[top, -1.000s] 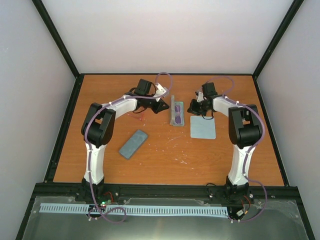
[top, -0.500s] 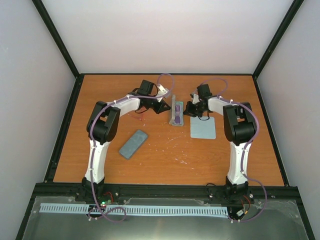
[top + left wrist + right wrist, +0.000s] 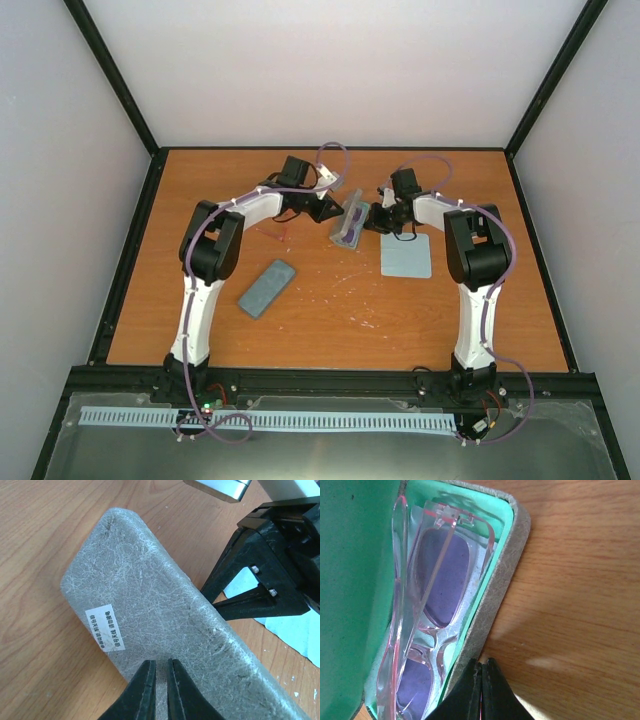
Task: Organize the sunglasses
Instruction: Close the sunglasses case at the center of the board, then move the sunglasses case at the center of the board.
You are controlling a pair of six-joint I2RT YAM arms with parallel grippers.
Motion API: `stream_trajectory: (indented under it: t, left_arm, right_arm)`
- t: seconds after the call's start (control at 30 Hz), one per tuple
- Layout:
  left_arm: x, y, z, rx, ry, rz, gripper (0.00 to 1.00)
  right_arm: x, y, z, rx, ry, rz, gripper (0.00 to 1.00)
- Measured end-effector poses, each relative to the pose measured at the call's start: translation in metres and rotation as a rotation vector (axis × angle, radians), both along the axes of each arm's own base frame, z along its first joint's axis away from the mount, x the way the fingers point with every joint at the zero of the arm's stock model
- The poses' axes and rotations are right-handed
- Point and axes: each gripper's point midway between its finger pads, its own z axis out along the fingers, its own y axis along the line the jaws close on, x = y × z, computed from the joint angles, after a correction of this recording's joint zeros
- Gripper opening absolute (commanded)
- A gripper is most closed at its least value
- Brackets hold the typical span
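Pink-tinted clear plastic sunglasses with purple lenses (image 3: 440,587) lie folded inside the open oblong grey felt case (image 3: 495,605). You find them in the base half, on the green lining, with one slender arm crossing the upper lens. The green-lined lid (image 3: 355,580) stands up along the left of the right wrist view, close beside the frame.

Check the right gripper (image 3: 481,667). Its two black fingers are pressed together with nothing between them. Their tips touch the grey outer rim of the case base.

Check the left gripper (image 3: 161,664). Its fingers are drawn nearly together, with only a thin slit between them. The tips lie against the grey textured outer face of the case, just beside a white rectangular label (image 3: 106,628) printed with small characters. You cannot tell whether they nip any of the felt.

From the top view, note the layout:
- The case sits tilted at the far middle of the orange-brown wooden table (image 3: 330,320), between the two grippers, with the left one on its left side and the right one on its right side.
- A pale blue square cloth (image 3: 406,255) lies flat near the case, on its right and closer to the arm bases.
- A closed blue-grey oblong case (image 3: 267,288) lies at an angle on the left, well apart from the open one.
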Motion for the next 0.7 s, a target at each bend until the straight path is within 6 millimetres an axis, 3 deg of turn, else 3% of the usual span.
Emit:
stream_trajectory:
  t: [0.2,0.47,0.53,0.63,0.7]
  left_arm:
    - [-0.002,-0.008,-0.004,-0.022,0.011,-0.023,0.10]
    - [-0.018,-0.034,-0.014,-0.030,0.016,-0.080,0.11]
    - [-0.019,-0.034,-0.013,-0.026,0.013,-0.078,0.20]
    - [-0.018,-0.024,-0.010,-0.005,0.005,-0.049,0.41]
    - [-0.019,-0.013,-0.003,0.011,0.005,-0.021,0.47]
  right_arm:
    - [0.000,0.000,0.000,0.000,-0.001,0.001,0.03]
    - [-0.003,0.011,0.000,0.013,-0.005,0.029,0.03]
    - [-0.004,0.011,0.000,0.014,-0.006,0.033,0.03]
    - [-0.008,0.014,0.000,0.016,-0.001,0.049,0.03]
    - [-0.013,0.019,0.000,0.018,0.004,0.065,0.03]
